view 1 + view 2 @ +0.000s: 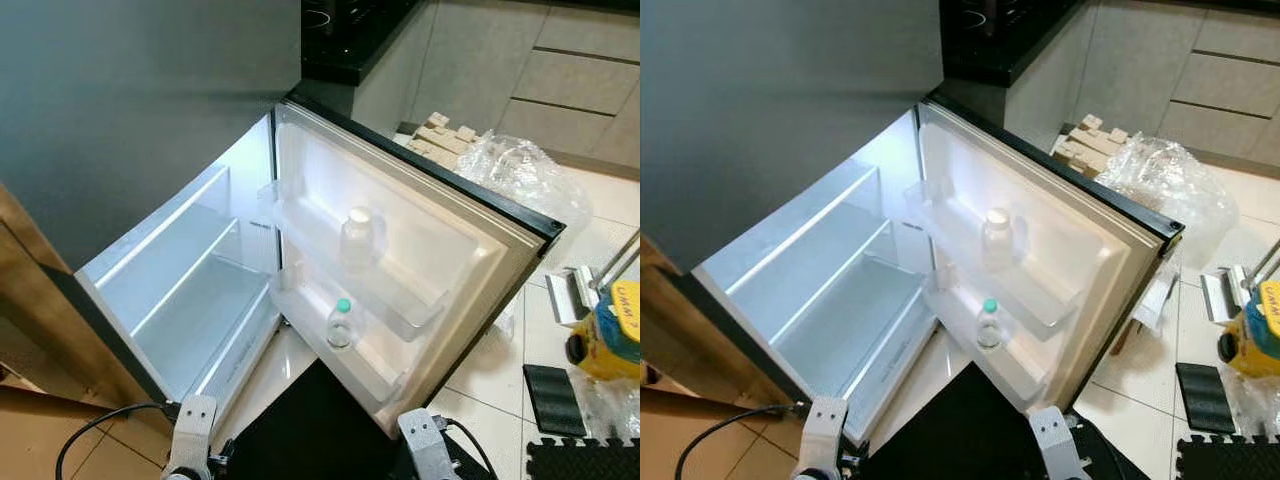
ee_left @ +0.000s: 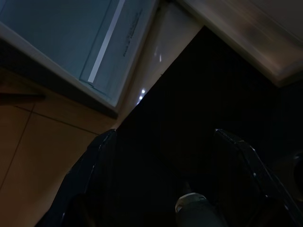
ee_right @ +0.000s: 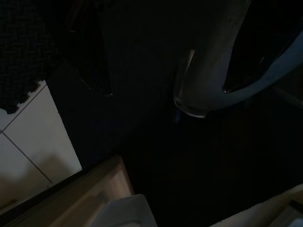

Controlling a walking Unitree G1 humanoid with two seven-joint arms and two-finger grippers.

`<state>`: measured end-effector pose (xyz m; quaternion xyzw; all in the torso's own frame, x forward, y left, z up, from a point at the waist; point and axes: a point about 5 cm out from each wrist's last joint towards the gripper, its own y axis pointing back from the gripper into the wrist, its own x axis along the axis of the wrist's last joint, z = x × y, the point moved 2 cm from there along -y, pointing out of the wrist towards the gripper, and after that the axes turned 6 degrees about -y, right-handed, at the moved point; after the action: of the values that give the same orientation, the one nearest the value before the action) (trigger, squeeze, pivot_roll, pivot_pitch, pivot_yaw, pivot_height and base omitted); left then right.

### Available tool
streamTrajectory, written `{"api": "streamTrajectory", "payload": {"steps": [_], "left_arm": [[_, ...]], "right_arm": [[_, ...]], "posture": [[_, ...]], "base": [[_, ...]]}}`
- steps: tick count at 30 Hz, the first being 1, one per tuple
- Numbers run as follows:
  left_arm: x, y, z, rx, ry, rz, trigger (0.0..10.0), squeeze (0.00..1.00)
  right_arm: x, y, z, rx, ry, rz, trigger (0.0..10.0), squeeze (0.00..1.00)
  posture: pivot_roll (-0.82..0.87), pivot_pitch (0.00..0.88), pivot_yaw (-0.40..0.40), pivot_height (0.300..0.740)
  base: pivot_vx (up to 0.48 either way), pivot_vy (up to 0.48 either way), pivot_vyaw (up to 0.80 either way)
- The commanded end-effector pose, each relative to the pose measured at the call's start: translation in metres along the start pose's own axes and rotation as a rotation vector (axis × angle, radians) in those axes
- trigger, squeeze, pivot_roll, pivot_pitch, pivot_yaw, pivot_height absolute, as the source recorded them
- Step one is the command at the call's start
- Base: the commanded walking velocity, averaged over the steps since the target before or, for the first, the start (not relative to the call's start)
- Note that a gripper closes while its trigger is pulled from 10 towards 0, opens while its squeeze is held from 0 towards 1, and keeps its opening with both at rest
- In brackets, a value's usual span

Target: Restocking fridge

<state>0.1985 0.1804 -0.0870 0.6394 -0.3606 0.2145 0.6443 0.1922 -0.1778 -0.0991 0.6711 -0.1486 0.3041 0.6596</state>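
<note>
Tiled kitchen floor fronts the open fridge (image 1: pixel 200 290); its door bottles (image 1: pixel 341 324) sit well beyond the spread, empty left gripper (image 2: pixel 165 179).

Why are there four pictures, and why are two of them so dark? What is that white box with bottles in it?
A walking robot took these. The two bright pictures come from cameras in its head, looking down like two eyes. They show a small fridge with its door swung open. In the door's upper shelf stands a clear bottle with a white cap. In the lower shelf stands a small bottle with a green cap. The shelves inside the fridge look bare.

The two dark pictures come from cameras on the robot's wrists, looking along each claw. The arms hang low in shadow, so little light reaches them. The left claw has its two black fingers spread and holds nothing. The right claw is too dark to judge.
</note>
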Motion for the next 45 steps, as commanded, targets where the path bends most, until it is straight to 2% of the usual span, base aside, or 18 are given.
{"api": "streamTrajectory", "payload": {"steps": [1,17,45], "left_arm": [[-0.0025,0.0014,0.0001,-0.001,0.0,-0.001,10.0,0.0],[-0.0044,0.0019,-0.0002,-0.006,0.002,-0.011,10.0,0.0],[-0.0031,0.0001,0.0001,-0.015,0.002,-0.025,10.0,0.0]], "right_arm": [[-0.0052,0.0012,0.0005,-0.003,-0.019,-0.012,10.0,0.0],[-0.0054,0.0012,0.0,-0.005,-0.023,-0.01,10.0,0.0],[0.0037,0.0002,0.002,-0.002,-0.051,0.03,10.0,0.0]], "posture": [[-0.08,0.074,0.029,0.719],[-0.08,0.074,0.033,0.719],[-0.09,0.043,0.039,0.719]], "base": [[-0.322,0.0,0.0],[-0.314,0.0,0.0],[0.0,0.0,0.0]]}}
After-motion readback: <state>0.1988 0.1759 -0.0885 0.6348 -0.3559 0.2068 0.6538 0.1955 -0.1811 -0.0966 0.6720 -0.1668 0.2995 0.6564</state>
